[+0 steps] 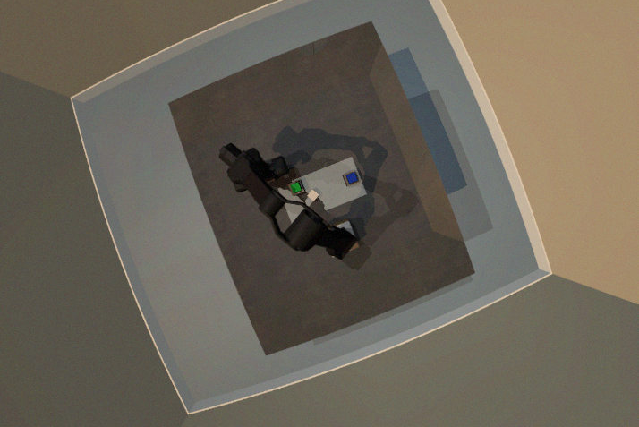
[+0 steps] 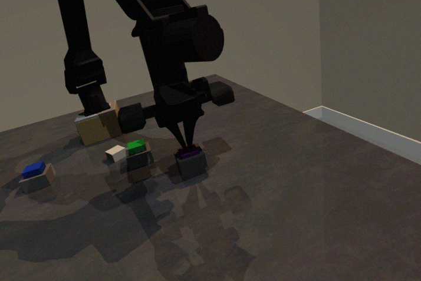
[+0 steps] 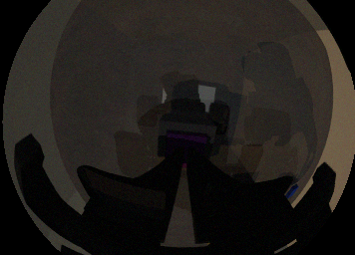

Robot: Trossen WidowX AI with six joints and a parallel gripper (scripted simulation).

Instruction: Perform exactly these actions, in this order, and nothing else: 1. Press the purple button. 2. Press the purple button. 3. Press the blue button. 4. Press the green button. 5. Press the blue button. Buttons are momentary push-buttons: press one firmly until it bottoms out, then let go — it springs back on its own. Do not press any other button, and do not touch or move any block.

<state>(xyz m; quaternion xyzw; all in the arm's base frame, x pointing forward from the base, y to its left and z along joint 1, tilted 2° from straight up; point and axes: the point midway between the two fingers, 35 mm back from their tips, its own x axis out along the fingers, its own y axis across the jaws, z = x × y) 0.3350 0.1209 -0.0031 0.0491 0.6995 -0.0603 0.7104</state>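
Note:
My gripper (image 2: 188, 148) (image 3: 184, 152) is shut with nothing between its fingers. Its tips are down on the purple button (image 2: 189, 153) (image 3: 186, 141), whose cap sits low in its grey housing. In the top view the arm hides the purple button. The green button (image 1: 296, 187) (image 2: 136, 147) stands raised in its housing, to the left of the gripper in the exterior view. The blue button (image 1: 352, 177) (image 2: 33, 169) stands raised farther left in that view, and a bit of it shows at the lower right of the wrist view.
A small white block (image 1: 312, 196) (image 2: 115, 152) lies close beside the green button. The arm's base stands on a tan box (image 2: 98, 129) at the back. The dark table (image 1: 310, 298) (image 2: 322, 202) has its right edge beyond the gripper in the exterior view.

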